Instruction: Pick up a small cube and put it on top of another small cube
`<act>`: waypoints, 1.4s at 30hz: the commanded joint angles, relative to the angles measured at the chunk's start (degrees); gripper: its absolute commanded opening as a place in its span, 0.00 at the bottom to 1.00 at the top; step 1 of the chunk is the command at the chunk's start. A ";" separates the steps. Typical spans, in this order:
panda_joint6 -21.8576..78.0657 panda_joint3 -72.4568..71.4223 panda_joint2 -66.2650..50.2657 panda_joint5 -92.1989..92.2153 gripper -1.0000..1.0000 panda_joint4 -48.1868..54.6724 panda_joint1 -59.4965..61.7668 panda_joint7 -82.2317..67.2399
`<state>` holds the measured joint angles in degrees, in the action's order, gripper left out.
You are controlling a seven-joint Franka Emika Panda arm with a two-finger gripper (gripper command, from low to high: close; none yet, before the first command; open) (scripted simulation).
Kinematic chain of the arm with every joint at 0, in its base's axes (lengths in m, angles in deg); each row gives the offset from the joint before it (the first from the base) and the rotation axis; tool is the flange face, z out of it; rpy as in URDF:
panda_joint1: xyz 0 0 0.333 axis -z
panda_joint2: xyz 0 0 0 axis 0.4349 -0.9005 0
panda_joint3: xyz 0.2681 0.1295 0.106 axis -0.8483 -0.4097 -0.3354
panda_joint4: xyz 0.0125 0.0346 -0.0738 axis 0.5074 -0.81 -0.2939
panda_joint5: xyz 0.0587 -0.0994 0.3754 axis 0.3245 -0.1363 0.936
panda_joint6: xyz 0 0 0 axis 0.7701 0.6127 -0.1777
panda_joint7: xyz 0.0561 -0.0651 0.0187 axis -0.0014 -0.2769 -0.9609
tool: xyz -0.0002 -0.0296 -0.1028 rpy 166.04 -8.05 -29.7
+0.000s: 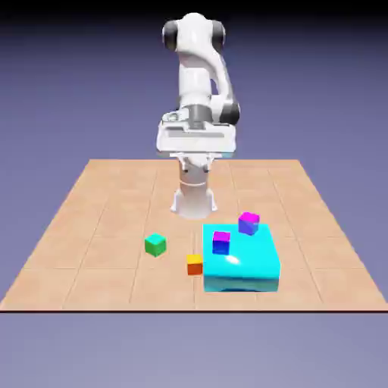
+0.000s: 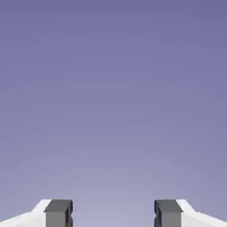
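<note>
1. Blue-violet backdrop fills the hand view, and a tan tiled table (image 1: pixel 114 220) lies under the arm in the exterior view.
2. Gripper (image 2: pixel 113 213): its two grey fingertips (image 2: pixel 58 213) stand wide apart at the bottom edge of the hand view, with only backdrop between them, so it is released and grasps nothing.
3. White arm (image 1: pixel 198 83): folded high above the table's far edge, its hand well above and apart from every cube.
4. Cyan block (image 1: pixel 250 269): large and flat, it rests on the table toward the exterior view's right, near the front edge.
5. Magenta cube (image 1: pixel 248 223): it sits on the cyan block's far corner, tilted a little.
6. Purple cube (image 1: pixel 221 241): it sits on the block's top near its left edge, close to the magenta cube but apart from it.
7. Orange cube (image 1: pixel 195 264): on the table, just beside the block's left face.
8. Green cube (image 1: pixel 155 244): on the table, farther to the exterior view's left, apart from the orange cube.
</note>
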<state>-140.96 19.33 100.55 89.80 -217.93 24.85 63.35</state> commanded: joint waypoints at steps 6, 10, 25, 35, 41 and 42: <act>12.98 5.74 -12.46 14.23 0.50 4.17 -1.20 5.98; 21.63 9.56 -20.77 23.71 0.50 6.95 -1.99 9.97; 45.62 18.57 -49.78 57.03 0.50 15.97 -4.67 18.74; 48.24 20.39 -45.12 51.59 0.00 15.72 -5.45 21.74; 45.84 10.65 -47.71 39.45 0.00 25.48 1.24 16.18; 44.95 8.97 -48.36 36.96 0.00 27.16 2.49 15.41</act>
<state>-96.02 28.30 52.19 126.97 -190.77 27.34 78.64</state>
